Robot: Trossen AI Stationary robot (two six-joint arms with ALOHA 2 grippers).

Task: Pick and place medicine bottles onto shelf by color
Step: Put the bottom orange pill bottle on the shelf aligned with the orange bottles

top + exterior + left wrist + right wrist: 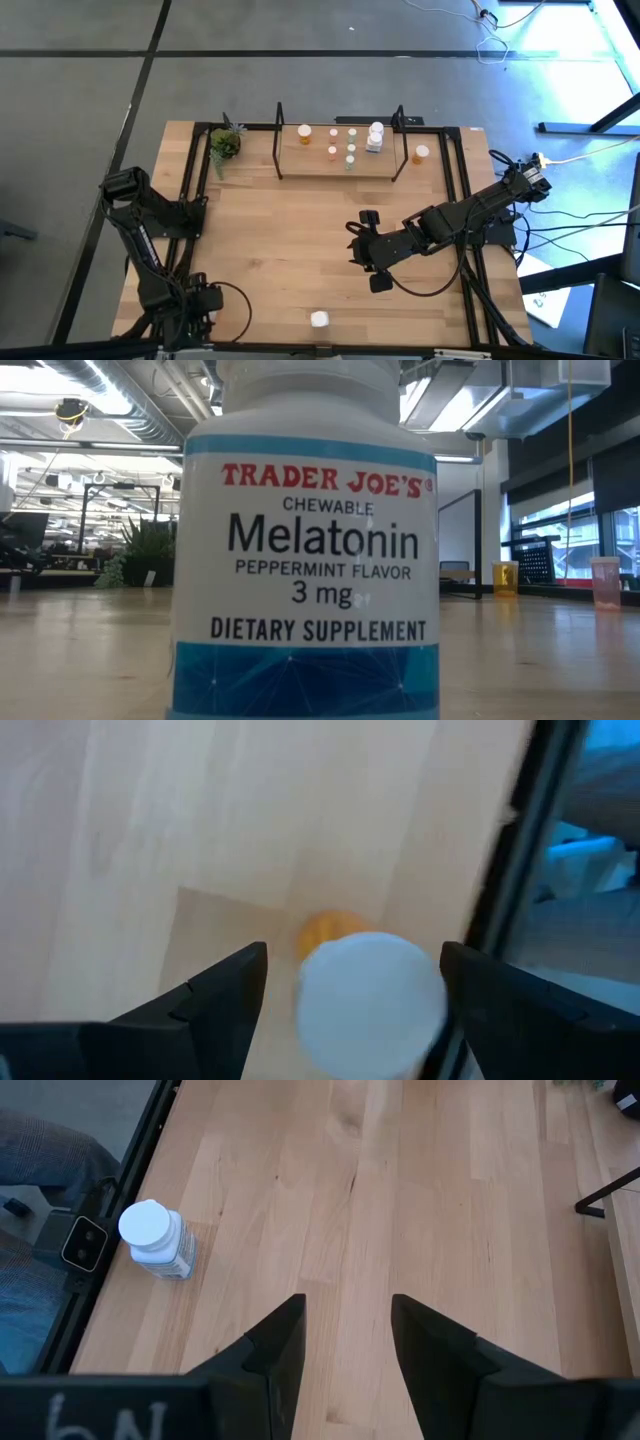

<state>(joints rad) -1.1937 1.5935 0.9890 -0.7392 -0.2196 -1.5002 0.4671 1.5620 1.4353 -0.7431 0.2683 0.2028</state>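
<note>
The shelf (340, 165) stands at the table's far side with several medicine bottles on it: orange ones (305, 130) at its left, pale green ones (351, 148) in the middle, white ones (376, 130) at its right. At the near left corner my left gripper (355, 985) points down, open, its fingers on either side of an upright orange bottle with a white cap (370, 1000). My right gripper (348, 1330) hangs open over the table's middle (365, 245), with nothing between its fingers. A white melatonin bottle (319, 319) stands by the near edge. My left gripper stands around the orange bottle's white cap (430, 990) from above. A gap shows between the cap and one finger (240, 980). The other finger (470, 985) lies right at the cap's edge; whether it touches, I cannot tell.
A small potted plant (225, 143) stands left of the shelf. One orange bottle (422, 153) stands on the table beyond the shelf's right frame. The melatonin bottle (305, 560) fills the low view. Black rails (455, 190) run along the table's sides. Bare wood lies between arms and shelf.
</note>
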